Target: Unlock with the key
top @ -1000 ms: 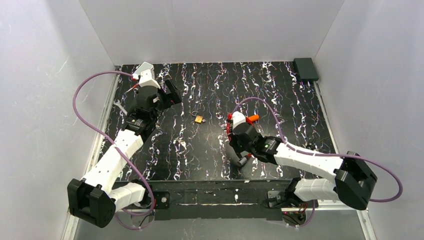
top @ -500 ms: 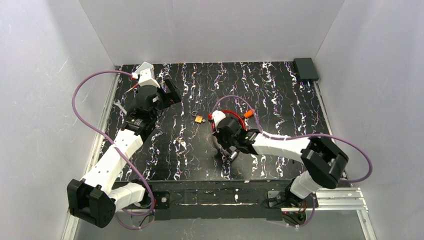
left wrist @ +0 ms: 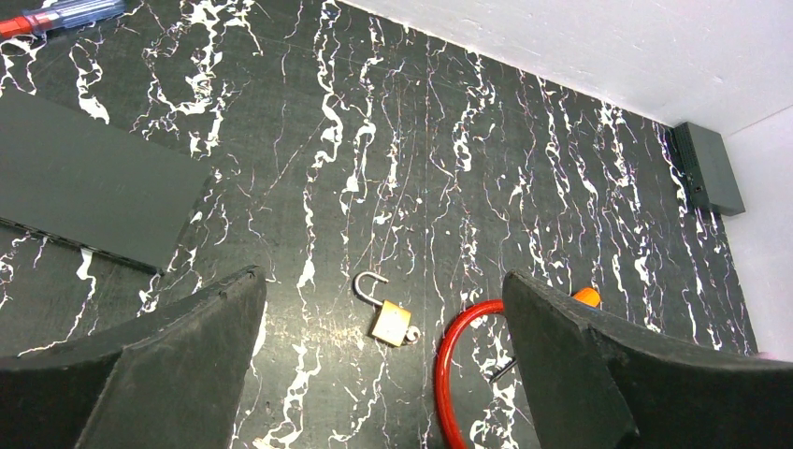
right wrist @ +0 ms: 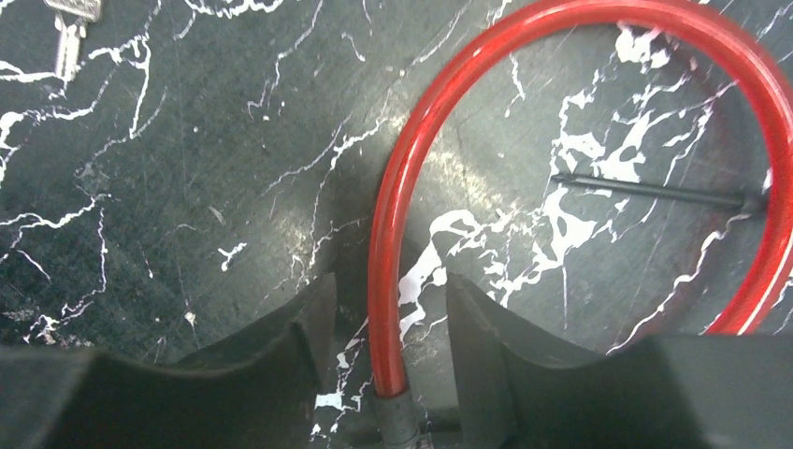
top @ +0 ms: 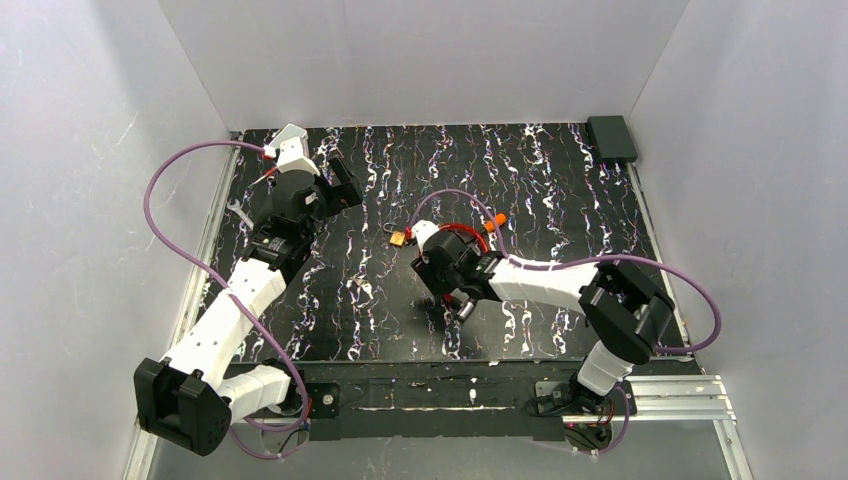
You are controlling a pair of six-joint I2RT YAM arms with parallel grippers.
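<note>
Jaws, top view: left jaws gape wide, empty, well left of screwdriver [top: 497, 221]; right jaws hidden under wrist, screwdriver just beyond on counter [top: 560, 180]. Left wrist: padlock [left wrist: 392, 321] on counter between wide jaws; screwdriver [left wrist: 586, 296] orange handle peeks over one finger. Right wrist: right jaws part open, straddling red cable [right wrist: 395, 196], gaps either side; screwdriver [right wrist: 655, 192] black shaft ahead-right, inside loop.

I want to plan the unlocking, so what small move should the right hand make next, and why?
Probably slide the right hand toward the small silver key beside the padlock and close on it: its fingers stand apart with only the red tubing loop between them, and the key lies unheld.
</note>
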